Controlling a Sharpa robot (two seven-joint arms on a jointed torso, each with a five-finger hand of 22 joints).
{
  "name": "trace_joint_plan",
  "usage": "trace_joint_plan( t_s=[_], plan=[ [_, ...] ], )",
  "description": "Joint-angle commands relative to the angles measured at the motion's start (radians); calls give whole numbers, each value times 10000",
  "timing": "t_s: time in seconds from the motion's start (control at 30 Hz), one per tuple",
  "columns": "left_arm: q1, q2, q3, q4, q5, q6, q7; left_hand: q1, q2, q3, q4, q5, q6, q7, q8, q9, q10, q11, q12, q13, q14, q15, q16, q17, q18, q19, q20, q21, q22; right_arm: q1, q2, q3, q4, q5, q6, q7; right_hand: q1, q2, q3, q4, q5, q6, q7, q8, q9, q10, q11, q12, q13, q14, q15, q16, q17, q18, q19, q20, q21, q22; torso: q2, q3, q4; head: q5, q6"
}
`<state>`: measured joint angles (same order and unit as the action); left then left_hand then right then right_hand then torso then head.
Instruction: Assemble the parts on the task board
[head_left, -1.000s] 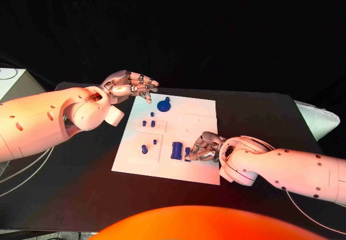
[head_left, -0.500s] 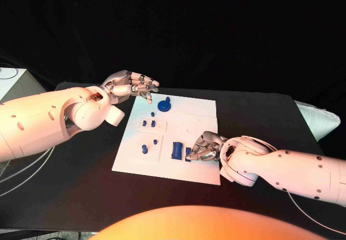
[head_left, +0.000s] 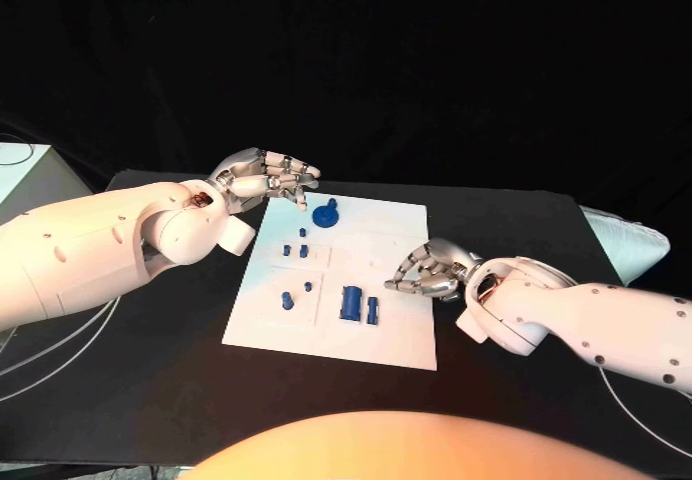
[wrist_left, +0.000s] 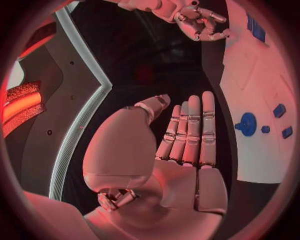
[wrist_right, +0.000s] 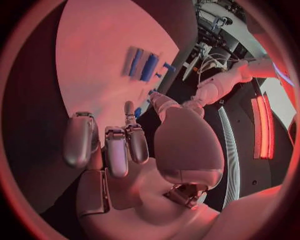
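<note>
The white task board lies mid-table. On it are a round blue part, several small blue parts and two blue bars side by side near its front. My right hand hovers just right of the bars, fingers half bent, thumb apart, nothing in it. The right wrist view shows that right hand above the task board with the blue bars beyond. My left hand hangs at the board's far left corner. In its wrist view the left hand has straight fingers and holds nothing, beside the round blue part.
A white box stands off the table's left edge and a pale bundle lies at its right edge. Cables hang by the left arm. Bare black table lies in front of the board.
My right hand has drawn back from the small blue bar, which still lies next to the larger bar, and has lifted away to the right. The left hand has hardly moved.
</note>
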<state>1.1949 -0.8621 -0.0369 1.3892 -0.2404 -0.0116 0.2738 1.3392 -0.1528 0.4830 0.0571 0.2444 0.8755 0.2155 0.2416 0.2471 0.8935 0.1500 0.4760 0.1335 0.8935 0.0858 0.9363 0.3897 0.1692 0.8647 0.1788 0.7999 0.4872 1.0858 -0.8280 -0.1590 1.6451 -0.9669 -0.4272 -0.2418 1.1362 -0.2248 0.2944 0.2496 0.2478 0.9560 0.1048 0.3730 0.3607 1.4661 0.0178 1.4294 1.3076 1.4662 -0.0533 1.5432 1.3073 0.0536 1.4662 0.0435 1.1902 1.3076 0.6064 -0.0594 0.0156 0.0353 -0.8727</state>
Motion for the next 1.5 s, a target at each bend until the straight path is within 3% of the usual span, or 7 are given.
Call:
trace_joint_plan(
  t_s=[0.03,0.63,0.67,0.73,0.93,1.0,1.5],
  plan=[
    [-79,197,6,-302,581,-453,617,-21,13,29,65,0,-67,-51,47,-14,1,-6,105,6,-82,3,68,-7,146,82,13,-80,-35,180,-16,39,-496,2387,-515,2941,332,82,-86,-33,103,-124,34,-46,-2,149,96,-346,1726,824,88,-188,1826,233,185,104,-627,1205,-254,-61,-154,52,1],
    [-366,1814,24,-3135,1847,-1589,2097,139,-107,575,460,-50,-214,-429,105,-111,1185,171,-2944,-706,-86,444,-4658,-1469,110,-872,572,-3143,-1929,663,1379,438,-5233,6864,1103,6646,1579,171,1771,-603,-627,-1085,981,-1014,-522,-4135,1245,-12520,-9705,-4298,1458,-11938,-8003,1306,-4326,1614,-11270,-7881,-754,-37,-378,252,1057],
    [-343,1759,13,-3036,1299,-1226,1512,-3925,1528,-4830,-571,-2444,-8755,-2155,-2416,-2471,-1852,-1500,-4760,-1335,-8935,-858,-9363,-3897,-1692,-8647,-1788,-7999,-4872,661,1311,428,-5122,6003,399,5697,-2260,2248,-2944,-2496,-2478,-9560,-1048,-3730,-3607,-7351,-178,-14294,-13076,-7389,533,-15432,-13073,-536,-7356,-435,-11902,-13076,-688,-71,-361,216,831],
    [-350,1754,15,-3006,1306,-1265,1517,-4248,1528,-4830,-571,-2444,-8755,-2155,-2416,-2471,-8935,-1500,-4760,-1335,-8935,-858,-9363,-3897,-1692,-8647,-1788,-7999,-4872,652,1303,439,-5082,6036,364,5715,-2613,2248,-2944,-2496,-2478,-9560,-1048,-3730,-3607,-7572,-178,-14294,-13076,-14662,533,-15432,-13073,-536,-14662,-435,-11902,-13076,-688,-64,-359,210,851],
    [-454,1665,49,-2551,1410,-1862,1607,-6107,1528,-4830,-571,-2444,-8755,-2155,-2416,-2471,-8935,-1500,-4760,-1335,-8935,-858,-9363,-3897,-1692,-8647,-1788,-7999,-4872,512,1190,597,-4485,6537,-159,5977,-11362,2248,-2944,-2496,-2478,-9560,-1048,-3730,-3607,-14661,-178,-14294,-13076,-14662,533,-15432,-13073,-536,-14662,-435,-11902,-13076,-677,41,-327,120,1150],
    [-515,1614,69,-2284,1470,-2212,1659,-13392,1528,-4830,-571,-2444,-8755,-2155,-2416,-2471,-8935,-1500,-4760,-1335,-8935,-858,-9363,-3897,-1692,-8647,-1788,-7999,-4872,431,1123,690,-4135,6831,-465,6131,-11362,2248,-2944,-2496,-2478,-9560,-1048,-3730,-3607,-14661,-178,-14294,-13076,-14662,533,-15432,-13073,-536,-14662,-435,-11902,-13076,-671,102,-308,68,1325],
    [-1272,971,313,1035,2227,-6569,2310,-13392,1528,-4830,-571,-2444,-8755,-2155,-2416,-2471,-8935,-1500,-4760,-1335,-8935,-858,-9363,-3897,-1692,-8647,-1788,-7999,-4872,-326,507,1553,-890,9553,-3306,7557,-11362,2248,-2944,-2496,-2478,-9560,-1048,-3730,-3607,-14661,-178,-14294,-13076,-14662,533,-15432,-13073,-536,-14662,-435,-11902,-13076,-623,589,-158,-349,2713]
  ],
)
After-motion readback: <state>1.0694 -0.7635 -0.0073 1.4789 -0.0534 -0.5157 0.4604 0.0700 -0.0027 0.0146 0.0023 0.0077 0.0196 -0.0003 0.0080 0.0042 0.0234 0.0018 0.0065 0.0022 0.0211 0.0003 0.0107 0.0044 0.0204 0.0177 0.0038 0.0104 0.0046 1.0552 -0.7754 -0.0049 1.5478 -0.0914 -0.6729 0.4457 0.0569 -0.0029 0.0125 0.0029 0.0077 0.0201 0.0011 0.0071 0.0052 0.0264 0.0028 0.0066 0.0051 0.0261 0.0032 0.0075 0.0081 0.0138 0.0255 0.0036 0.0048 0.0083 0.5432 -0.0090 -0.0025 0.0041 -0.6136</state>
